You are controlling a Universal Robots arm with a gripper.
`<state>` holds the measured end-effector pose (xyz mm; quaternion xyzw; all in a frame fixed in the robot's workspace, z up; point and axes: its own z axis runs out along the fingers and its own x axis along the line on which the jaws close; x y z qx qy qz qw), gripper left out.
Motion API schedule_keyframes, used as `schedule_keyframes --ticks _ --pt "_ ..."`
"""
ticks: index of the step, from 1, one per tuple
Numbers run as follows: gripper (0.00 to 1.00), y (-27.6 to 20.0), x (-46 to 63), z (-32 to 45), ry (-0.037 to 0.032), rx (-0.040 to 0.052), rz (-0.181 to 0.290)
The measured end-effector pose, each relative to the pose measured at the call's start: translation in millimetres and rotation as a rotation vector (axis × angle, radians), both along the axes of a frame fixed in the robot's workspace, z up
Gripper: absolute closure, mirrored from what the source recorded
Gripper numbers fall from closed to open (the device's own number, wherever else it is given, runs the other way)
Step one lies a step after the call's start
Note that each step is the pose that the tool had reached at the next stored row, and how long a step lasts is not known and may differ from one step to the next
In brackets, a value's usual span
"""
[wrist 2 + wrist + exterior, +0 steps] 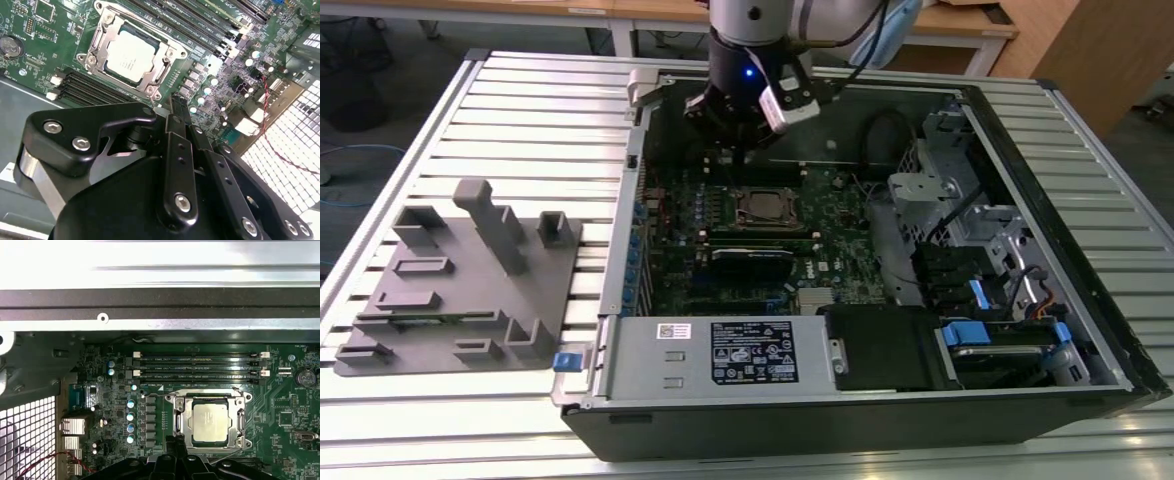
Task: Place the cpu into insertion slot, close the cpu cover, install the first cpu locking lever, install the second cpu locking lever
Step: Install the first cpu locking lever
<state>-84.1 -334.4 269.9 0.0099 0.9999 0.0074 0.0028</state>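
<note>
On the exterior view's left, a grey holder block (454, 290) sits on the slatted table (400, 420), well apart from the work. Next comes the open computer case (616, 260), with the green board (841, 240) inside it. The gripper (738, 160) hangs over the board, just beside the insertion slot (738, 210). In the second wrist view its two fingers (175, 150) meet in one thin tip. They look pressed together, with nothing between them.

The cpu (210, 422) lies flat in the slot, and the cpu cover (185, 420) lies down around it like a picture frame. So I think the job now is a locking lever (156, 395) — a thin wire along the slot's edge. I cannot tell if it is hooked.

To do this well, the tip should touch the wire only, never the chip or the tiny parts nearby. A slow, steady push is best, down and then sideways, so the wire slides under its hook and the cover stays flat.

Farther to the exterior view's right are metal cages with blue tabs (962, 335) — nothing there needs touching.
</note>
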Motion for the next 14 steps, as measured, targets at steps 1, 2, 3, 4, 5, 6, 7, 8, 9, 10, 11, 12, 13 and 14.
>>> schedule_keyframes --ticks 1,2,3,4,5,6,7,8,9,10,11,12,13,14 --pt "0.89 0.0 0.0 0.8 0.0000 -0.0001 0.000" --pt "0.89 0.0 0.0 1.5 0.0000 -0.0001 0.000" --pt "0.89 0.0 0.0 2.2 0.0000 0.0000 0.000" --pt "0.89 0.0 0.0 2.9 0.0000 -0.0001 0.000" --pt "0.89 0.0 0.0 3.7 0.0000 -0.0001 0.000" --pt "0.89 0.0 0.0 4.4 0.0000 0.0000 0.000" --pt "0.89 0.0 0.0 5.2 0.0000 0.0000 0.000" --pt "0.89 0.0 0.0 5.9 0.0000 -0.0001 0.000" --pt "0.89 0.0 0.0 6.6 0.0000 0.0000 0.000" --pt "0.89 0.0 0.0 7.4 0.0000 0.0000 0.000" --pt "0.89 0.0 0.0 8.1 0.0000 0.0001 0.000" --pt "0.89 0.0 0.0 8.9 0.0000 0.0000 0.000" --pt "0.89 0.0 0.0 9.6 0.0000 0.0000 0.000" --pt "0.89 0.0 0.0 10.3 0.0000 0.0000 0.000"
